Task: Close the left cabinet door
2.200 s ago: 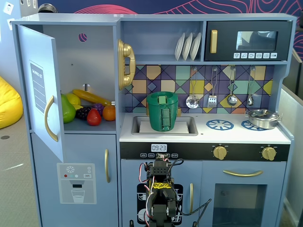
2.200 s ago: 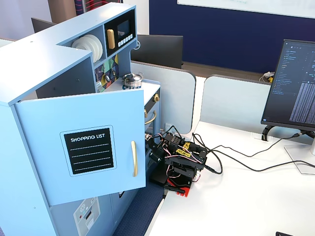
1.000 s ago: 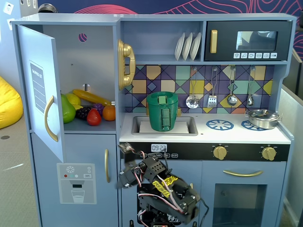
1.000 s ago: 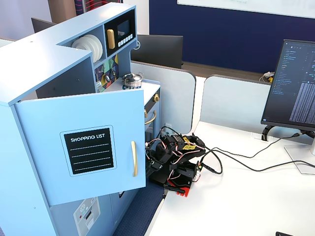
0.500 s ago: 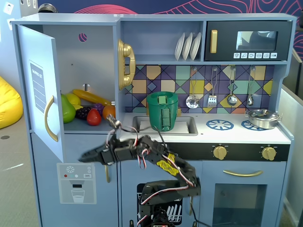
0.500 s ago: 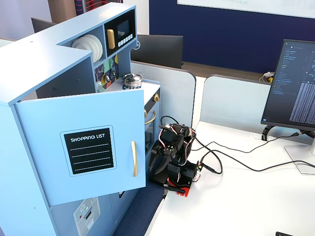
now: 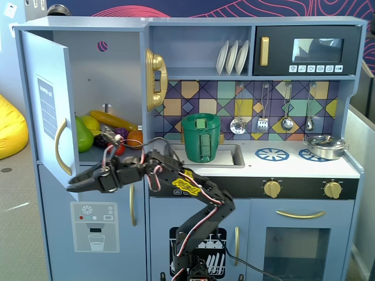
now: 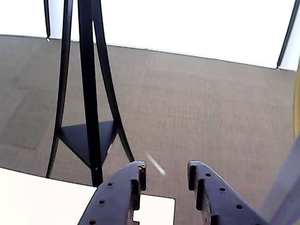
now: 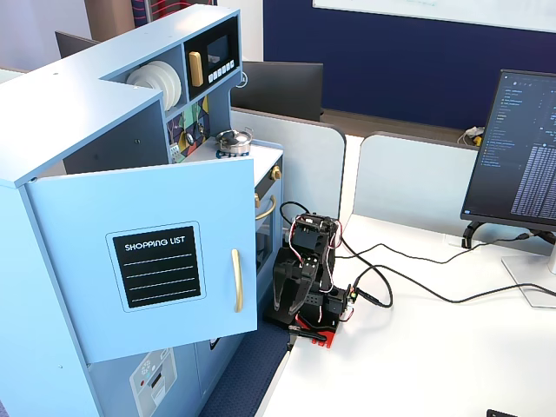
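Note:
The left cabinet door (image 7: 47, 105) is light blue and stands wide open, swung out to the left of the fixed front view. Its gold handle (image 7: 59, 146) faces outward. The fixed side view shows its black "SHOPPING LIST" panel (image 9: 157, 266) and handle (image 9: 235, 280). My gripper (image 7: 71, 187) reaches left, level with the door's lower edge, by its inner side; I cannot tell if it touches. In the wrist view the gripper (image 8: 166, 171) is open and empty, with a blue strip of the door (image 8: 287, 187) at its right. In the side view the gripper shows just right of the door.
Toy fruit (image 7: 94, 132) lies inside the open compartment. A blue door with a water-dispenser panel (image 7: 96, 225) is below it. A gold phone (image 7: 155, 79), green pot (image 7: 201, 137) and microwave (image 7: 307, 51) are to the right. A black stand (image 8: 89, 93) stands on the carpet.

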